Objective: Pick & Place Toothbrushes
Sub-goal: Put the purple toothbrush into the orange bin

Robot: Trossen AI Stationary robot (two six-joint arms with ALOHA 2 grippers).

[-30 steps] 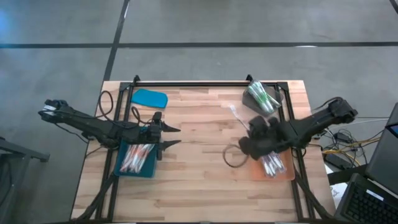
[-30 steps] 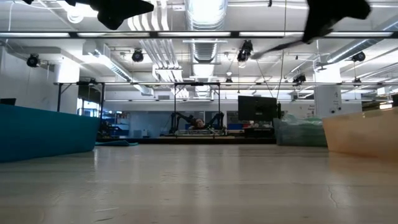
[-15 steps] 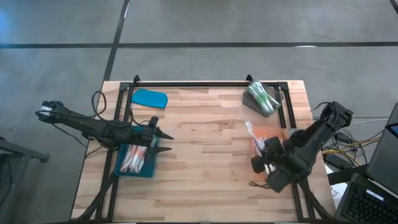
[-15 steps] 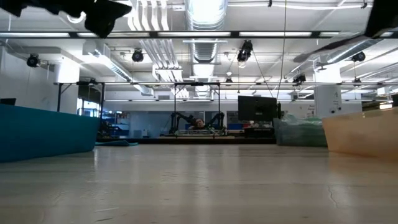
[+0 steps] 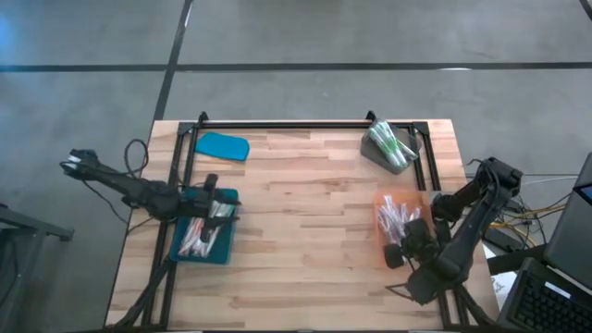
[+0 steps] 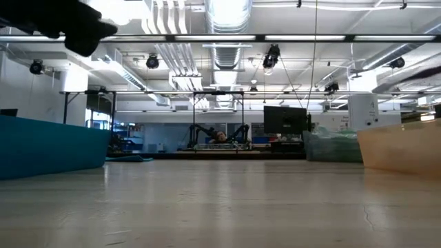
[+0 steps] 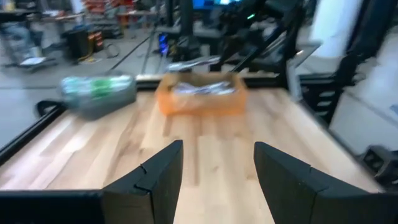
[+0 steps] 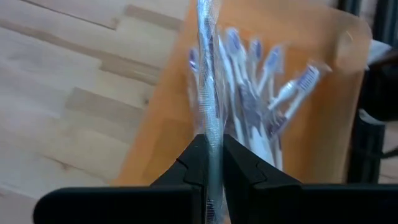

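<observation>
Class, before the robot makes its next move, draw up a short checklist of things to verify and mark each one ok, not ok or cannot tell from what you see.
1. Right gripper shut on a clear-wrapped toothbrush: ok.
2. Right gripper positioned over the orange tray of wrapped toothbrushes: ok.
3. Left gripper open and holding nothing: ok.
4. Left gripper above the teal tray of pink-handled toothbrushes: ok.
5. Wooden table free of loose toothbrushes between the trays: ok.
6. Whether the held toothbrush belongs in the orange tray: cannot tell.
</observation>
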